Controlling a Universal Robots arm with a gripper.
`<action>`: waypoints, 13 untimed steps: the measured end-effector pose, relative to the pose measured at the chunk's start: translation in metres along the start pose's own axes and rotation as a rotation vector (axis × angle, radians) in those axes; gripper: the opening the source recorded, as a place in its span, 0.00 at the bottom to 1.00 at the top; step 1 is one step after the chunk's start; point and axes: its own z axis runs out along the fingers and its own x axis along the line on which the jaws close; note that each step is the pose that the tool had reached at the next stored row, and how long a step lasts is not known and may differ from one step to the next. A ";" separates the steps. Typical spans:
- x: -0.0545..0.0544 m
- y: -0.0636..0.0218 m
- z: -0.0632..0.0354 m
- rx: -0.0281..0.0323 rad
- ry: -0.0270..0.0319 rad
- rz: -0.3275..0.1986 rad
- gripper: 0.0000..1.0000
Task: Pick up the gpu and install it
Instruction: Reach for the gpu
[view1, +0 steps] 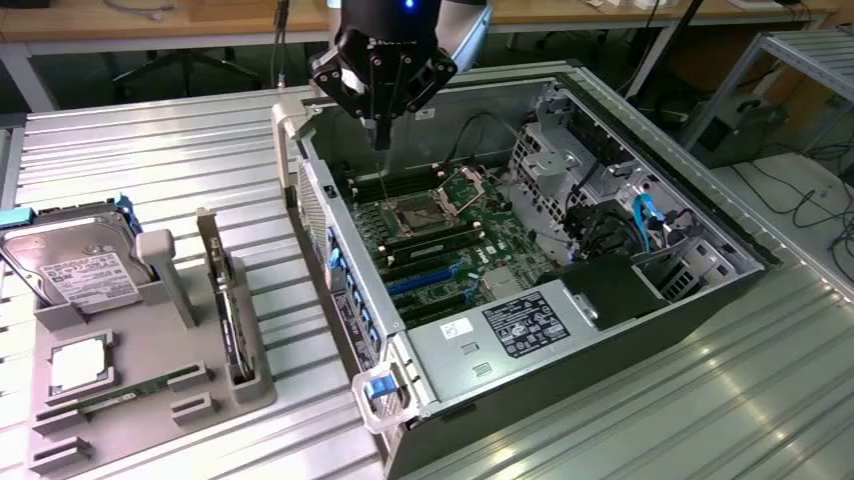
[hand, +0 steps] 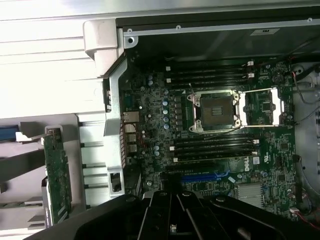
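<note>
Currently the end effector (view1: 380, 135) hangs over the open computer case (view1: 587, 110), above the motherboard (view1: 447, 255), with its fingers closed together and holding nothing. The gpu (view1: 230, 305) stands on edge in the grey holder tray (view1: 147, 400) on the worktop (view1: 134, 150). It is well apart from the end effector, toward the exterior view's left. Its long axis runs roughly parallel to the case's nearer side wall.

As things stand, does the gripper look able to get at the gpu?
Probably yes: the gpu stands on edge in its holder, top edge uncovered, while the gripper hangs shut above the open case.
</note>
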 end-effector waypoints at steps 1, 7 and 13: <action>0.001 0.0000 -0.0001 0.0001 0.0001 0.000 0.11; 0.005 -0.0004 -0.0002 0.0001 0.0001 0.000 0.11; 0.010 -0.0008 -0.0003 0.0001 0.0000 0.000 0.11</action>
